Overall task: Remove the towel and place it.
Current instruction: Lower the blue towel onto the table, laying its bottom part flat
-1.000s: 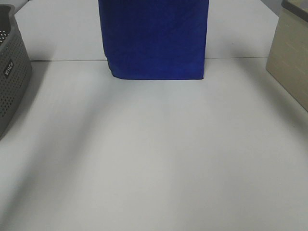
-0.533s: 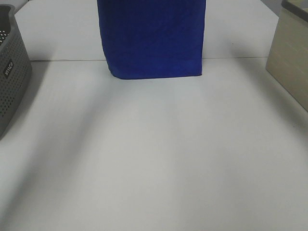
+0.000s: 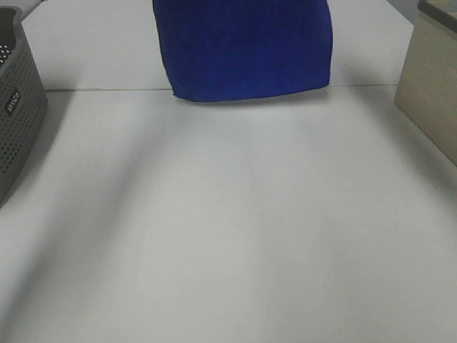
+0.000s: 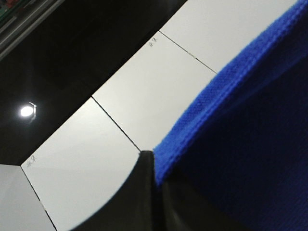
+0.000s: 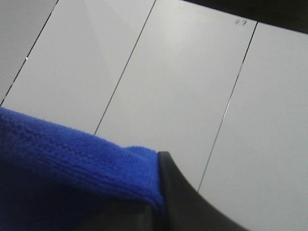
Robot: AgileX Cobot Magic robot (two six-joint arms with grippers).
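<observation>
Towel hangs as a broad blue sheet at the far middle of the exterior high view. Its lower hem slants a little above the white desk; whether the hem touches the desk I cannot tell. A grey basket stands at the left edge and a beige box at the right, both well apart from the cloth. Neither arm shows here.

In the left wrist view, the left gripper has its dark jaws pinched onto the towel's thick edge, no gap showing.

In the right wrist view, the right gripper likewise has its jaws closed on the blue edge.

By my reading, the towel is lifted and the placing is not yet done. The next move calls for both arms to lower together, corners level and the cloth taut, onto the open desk before the jaws let go.
</observation>
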